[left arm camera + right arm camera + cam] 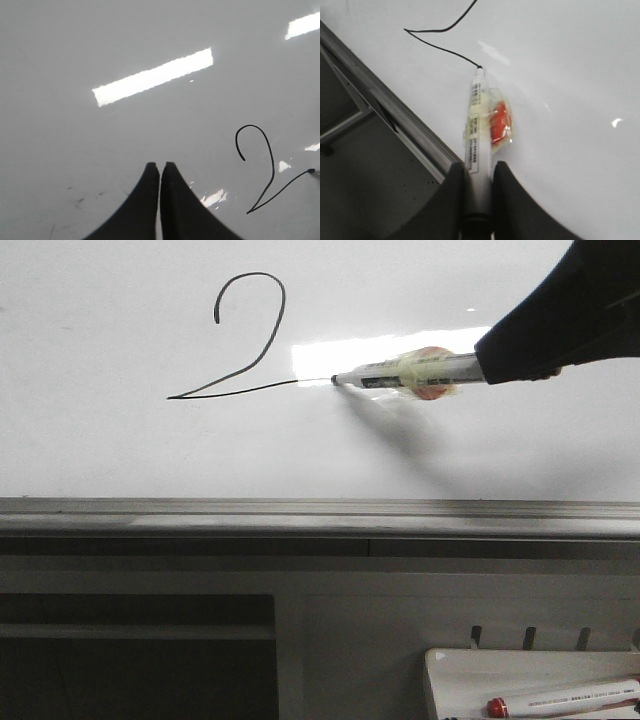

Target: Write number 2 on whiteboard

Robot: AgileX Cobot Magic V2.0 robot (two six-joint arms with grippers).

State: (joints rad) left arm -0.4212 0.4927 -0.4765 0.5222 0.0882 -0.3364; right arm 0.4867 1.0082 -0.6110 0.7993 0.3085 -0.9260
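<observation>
Whiteboard [120,455], large glossy white flat panel with grey metal rail [300,515] along its near edge: serving as the writing surface and reflecting a bright rectangular light patch.

Near items, front view: small white tray [470,680] is holding a spare white marker with red cap [565,701], untouched and well apart from the work.

Right gripper [479,172], black, two-fingered: clamping the rear of a white-barrelled marker with yellowish tape and an orange lump [415,373], whose tip is touching the board at the end of the base line.

Number 2 [240,340], thin black hand-drawn digit: sitting on the board's upper middle, showing hook, diagonal and long base stroke. Judged essentially complete; the remaining work is probably lifting the tip away.

Left gripper [160,170], black: hovering idle over blank board beside the digit, fingers pressed together, carrying nothing.
</observation>
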